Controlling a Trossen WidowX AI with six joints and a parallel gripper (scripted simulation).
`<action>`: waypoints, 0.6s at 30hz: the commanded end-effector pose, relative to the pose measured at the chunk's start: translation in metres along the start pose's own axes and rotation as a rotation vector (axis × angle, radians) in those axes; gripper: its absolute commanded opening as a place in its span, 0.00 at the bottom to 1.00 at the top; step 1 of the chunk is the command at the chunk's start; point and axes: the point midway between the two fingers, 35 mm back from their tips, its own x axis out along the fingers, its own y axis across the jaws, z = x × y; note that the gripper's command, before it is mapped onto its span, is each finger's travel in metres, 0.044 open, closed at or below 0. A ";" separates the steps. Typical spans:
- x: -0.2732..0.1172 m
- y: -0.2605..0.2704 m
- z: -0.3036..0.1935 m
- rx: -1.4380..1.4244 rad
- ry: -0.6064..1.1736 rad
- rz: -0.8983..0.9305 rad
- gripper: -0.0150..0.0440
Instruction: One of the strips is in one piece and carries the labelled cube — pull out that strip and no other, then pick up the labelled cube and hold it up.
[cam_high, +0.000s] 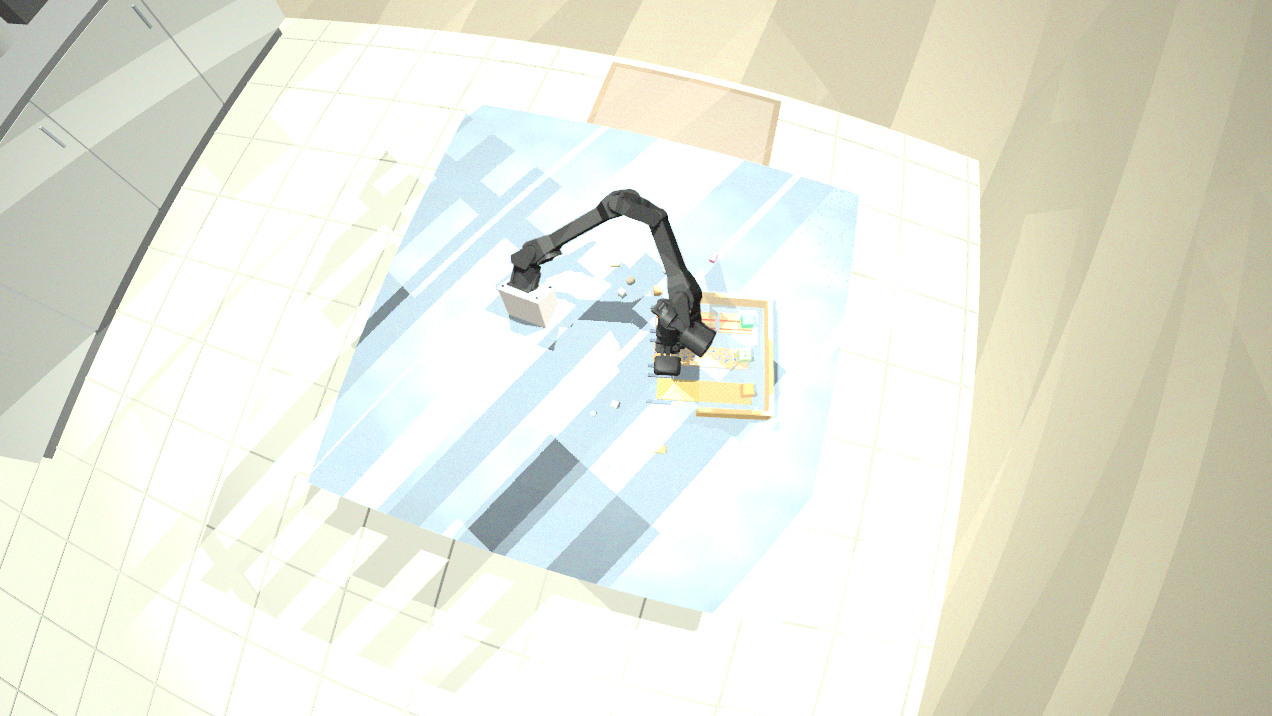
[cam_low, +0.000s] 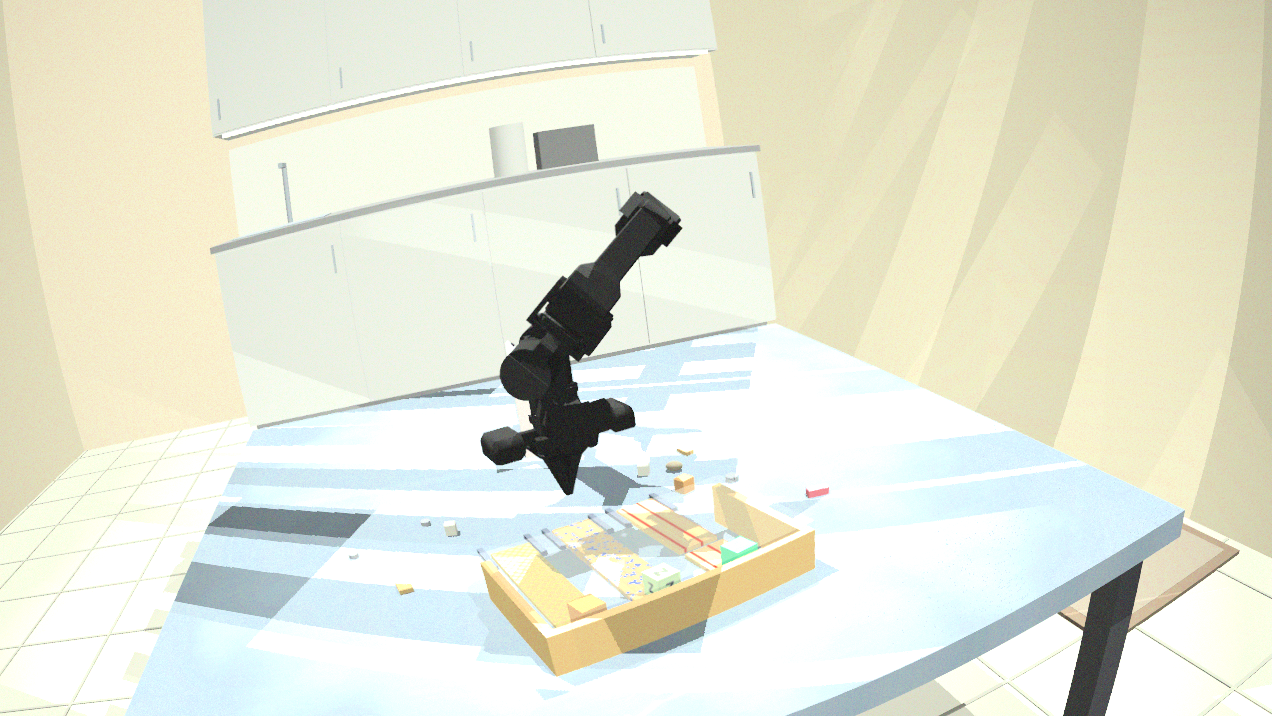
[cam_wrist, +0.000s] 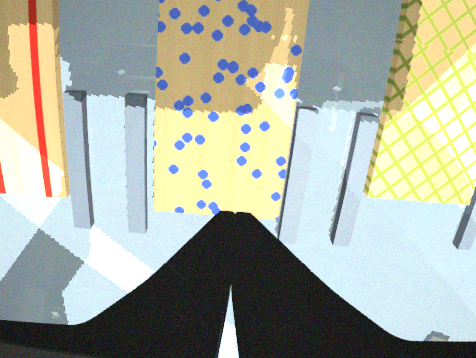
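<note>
Cube's label unreadable

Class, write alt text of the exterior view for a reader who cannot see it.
A black robot arm holds its shut fingers above an open-fronted wooden tray, where three patterned strips lie side by side, with an orange, a pale green marked and a green block at their far ends.

Pale cabinets (cam_high: 133, 160) (cam_low: 551, 275), tiled floor (cam_high: 427, 622) (cam_low: 53, 551), beige walls (cam_high: 1112, 355) (cam_low: 979, 222).
</note>
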 end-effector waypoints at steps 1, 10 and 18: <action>0.010 0.001 -0.002 0.006 0.009 0.005 0.25; 0.025 0.001 -0.002 0.006 0.009 0.005 0.25; 0.038 0.002 -0.002 0.006 0.009 0.006 0.25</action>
